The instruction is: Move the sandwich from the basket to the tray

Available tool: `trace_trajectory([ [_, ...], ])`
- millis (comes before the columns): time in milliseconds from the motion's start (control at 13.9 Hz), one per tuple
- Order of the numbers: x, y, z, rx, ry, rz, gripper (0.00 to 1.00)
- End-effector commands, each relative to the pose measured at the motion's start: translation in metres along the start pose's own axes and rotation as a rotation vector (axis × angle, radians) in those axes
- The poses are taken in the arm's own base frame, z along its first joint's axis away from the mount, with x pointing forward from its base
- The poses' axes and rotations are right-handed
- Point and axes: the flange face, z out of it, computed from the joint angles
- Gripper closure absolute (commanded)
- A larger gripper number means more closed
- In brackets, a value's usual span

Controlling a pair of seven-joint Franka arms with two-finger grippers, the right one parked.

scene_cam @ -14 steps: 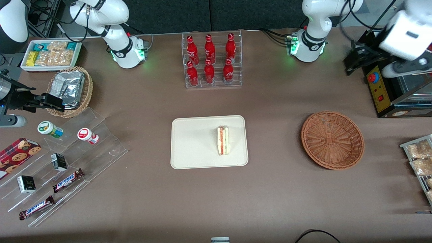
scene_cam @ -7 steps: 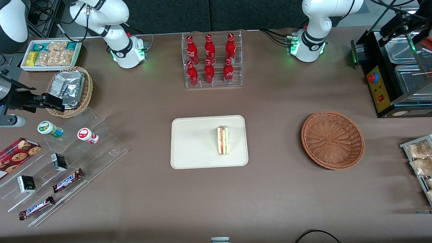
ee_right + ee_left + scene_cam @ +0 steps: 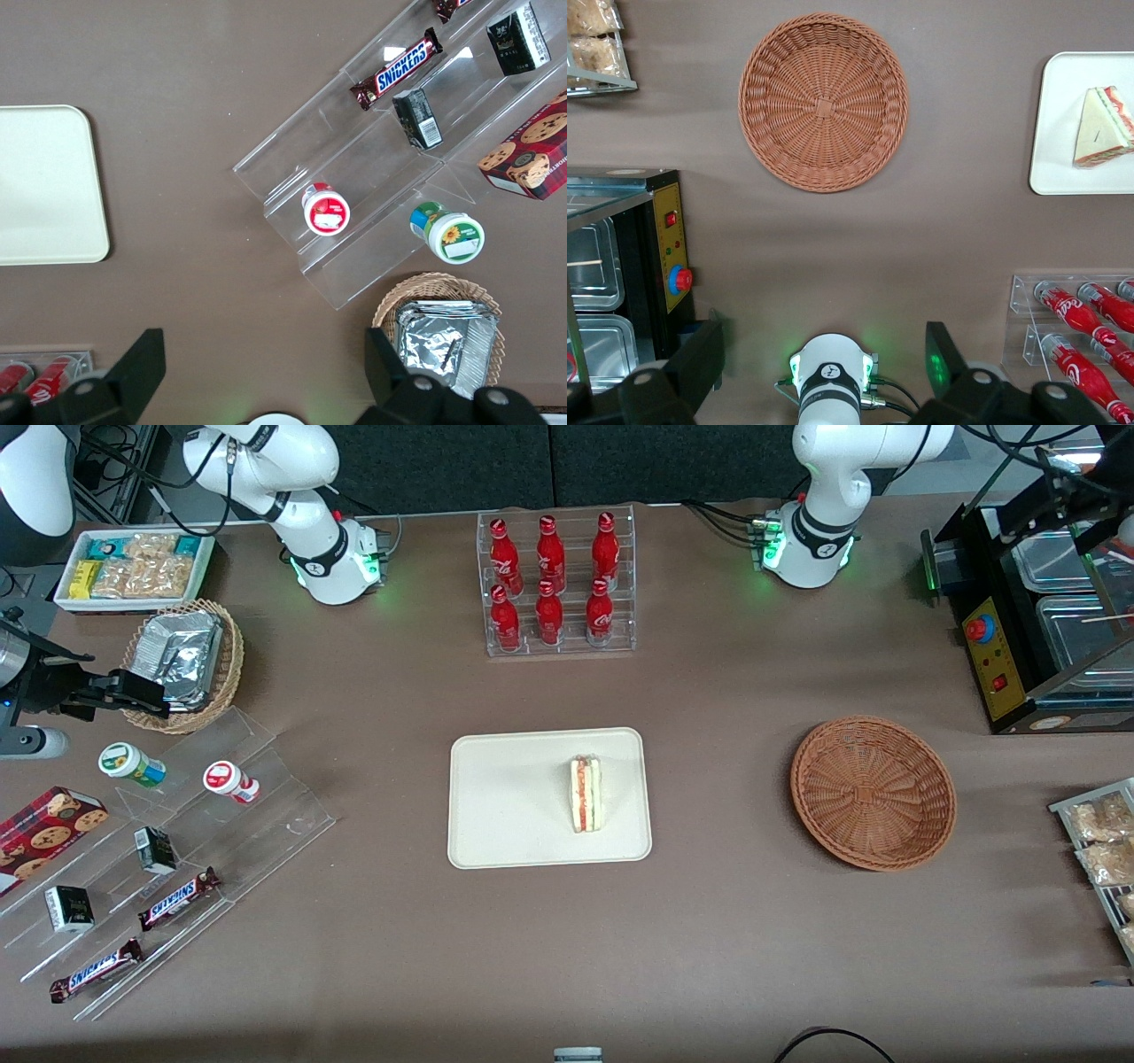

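Sandwich lies on the tray, toward the edge nearest the basket — wedge on its side, red and green filling showing. The basket holds nothing; it sits well apart from the tray, toward my end of the worktop.

My gripper hangs high above the worktop near my arm's base, beside the black appliance. Fingers spread wide, released, holding nothing.

Judgement: the placing step looks done — the transfer is complete as things lie. Next move calls for little: keep clear of the appliance and settle at rest. No regrasp needed unless the wedge should sit more central.
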Motion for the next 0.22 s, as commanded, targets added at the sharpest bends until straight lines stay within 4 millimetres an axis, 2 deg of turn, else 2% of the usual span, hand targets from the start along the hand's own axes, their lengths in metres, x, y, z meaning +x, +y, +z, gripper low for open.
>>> trace_trajectory([
  [0, 0.0078, 0.0038, -0.0072, 0.003, 0.017, 0.022, 0.0],
  [144, 0.0101, 0.0062, -0.0075, 0.002, 0.014, 0.03, 0.0],
])
